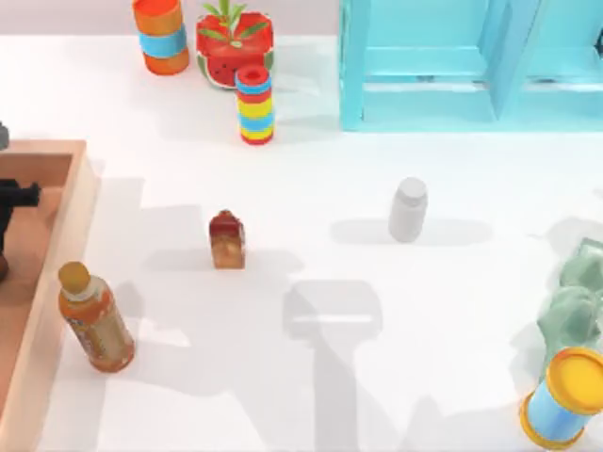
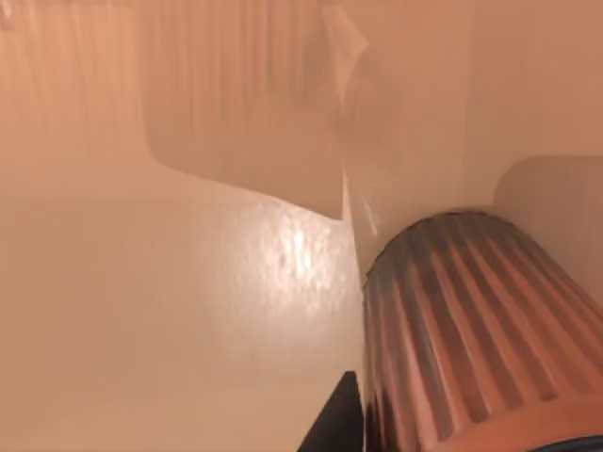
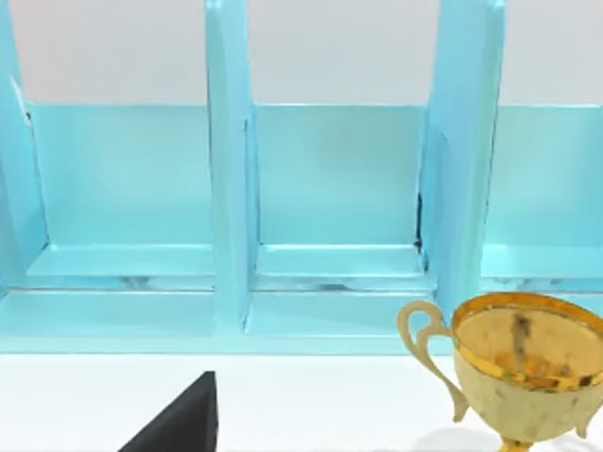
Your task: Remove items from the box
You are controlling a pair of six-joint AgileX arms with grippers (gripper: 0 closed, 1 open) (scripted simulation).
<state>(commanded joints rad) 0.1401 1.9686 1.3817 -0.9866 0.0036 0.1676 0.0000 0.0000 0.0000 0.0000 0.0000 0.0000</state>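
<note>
- Box (image 1: 80, 202): light wooden, thick-walled, at the surface's left edge and partly cut off in the top view; its reddish floor (image 2: 141, 311) spreads through the left wrist view.
- Left gripper (image 1: 11, 202): dark, low inside the box. Whether its fingers are open or closed cannot be told. It sits right beside a ribbed reddish-brown cup (image 2: 471, 330), judged to be the item now being gone after.
- Cup: on the box floor, close to a wall, which likely leaves little room on that side.
- Short amber bottle with dark red top (image 1: 227, 240): upright on the white surface (image 1: 311, 405), outside the box, so judged already removed.
- Taller orange-brown bottle, tan cap (image 1: 94, 318): upright just outside the box's right wall; the nearest obstacle if the cup is carried out that way.
- Pale grey bottle (image 1: 408, 209): mid-surface, well apart from the box.
- Far edge: orange-and-blue can (image 1: 160, 36), watermelon pot (image 1: 234, 47), striped stack (image 1: 254, 104), turquoise shelf unit (image 1: 452, 66).
- Right side: grey-green figure (image 1: 570, 311), yellow-capped blue cylinder (image 1: 565, 400).
- Right arm: parked facing the shelf unit, a gold trophy (image 3: 518, 363) near it; its gripper's state cannot be told.
</note>
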